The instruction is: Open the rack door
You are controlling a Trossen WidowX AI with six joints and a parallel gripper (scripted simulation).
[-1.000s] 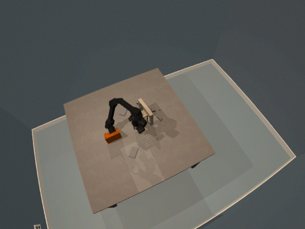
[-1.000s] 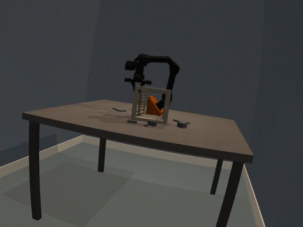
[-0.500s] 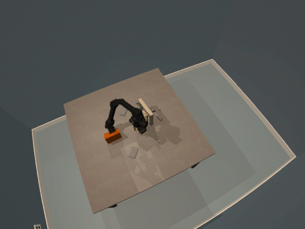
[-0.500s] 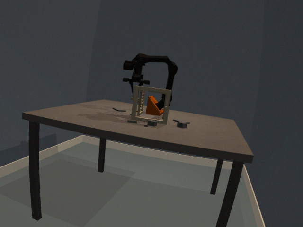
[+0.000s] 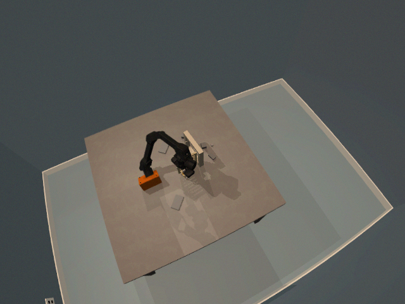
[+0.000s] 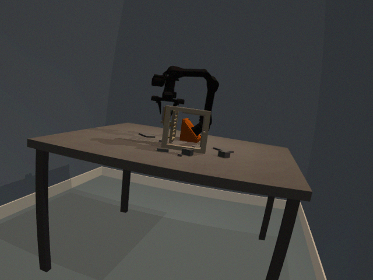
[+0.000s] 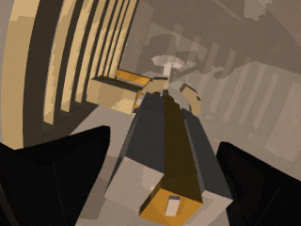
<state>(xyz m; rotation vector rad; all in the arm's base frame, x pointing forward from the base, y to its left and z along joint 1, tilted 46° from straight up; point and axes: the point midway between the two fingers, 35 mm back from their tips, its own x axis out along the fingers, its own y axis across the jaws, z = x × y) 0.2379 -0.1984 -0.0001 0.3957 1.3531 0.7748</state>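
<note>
The pale rack frame (image 5: 194, 142) (image 6: 165, 129) stands upright on the table. Its slatted door (image 5: 193, 155) (image 6: 174, 126) (image 7: 16, 85) is swung wide out on the robot's side and looks nearly edge-on in the exterior view. The upright handle (image 7: 146, 127) has two dark grey halves with a gap and an orange-yellow core between them; it looks turned relative to the door. My gripper (image 6: 165, 114) (image 7: 165, 142) is open, pointing down, its black fingers on either side of the handle with space beside each. The exact door angle is hard to tell; the arm hides part of it in the top view.
The orange arm base (image 5: 149, 180) (image 6: 189, 132) is on the door's side of the frame. A flat grey plate (image 5: 177, 202) lies in front of the base. Small dark blocks (image 6: 187, 151) (image 6: 224, 154) and other small pieces lie behind and beside the frame.
</note>
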